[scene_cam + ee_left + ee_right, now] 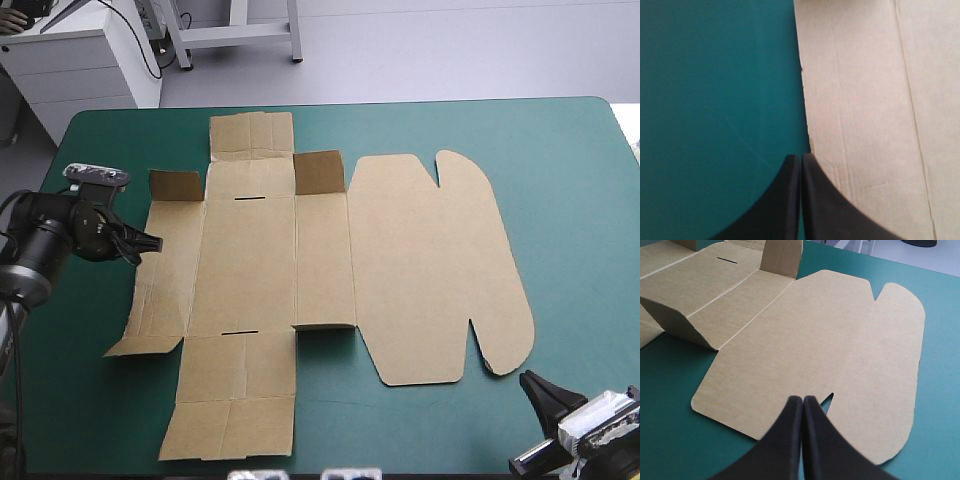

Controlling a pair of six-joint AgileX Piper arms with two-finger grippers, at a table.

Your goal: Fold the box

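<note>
The brown box (400, 260) lies as a cut sheet spread across the middle of the table. Its rounded lid points right, and two small flaps (318, 172) stand upright at the far side. My left gripper (155, 242) is shut, its tip at the left edge of the box's left panel (865, 100), with the tip (801, 159) in the air well above that edge. Near the table's front right corner my right gripper (528, 378) is shut and holds nothing. In its own view the gripper (802, 399) points at the notch in the lid (790, 340).
The teal-green cover (570, 150) stretches wide to the right of the box. A narrower strip of it runs along the near edge. The box's near end flaps (232, 400) reach close to the table's front edge.
</note>
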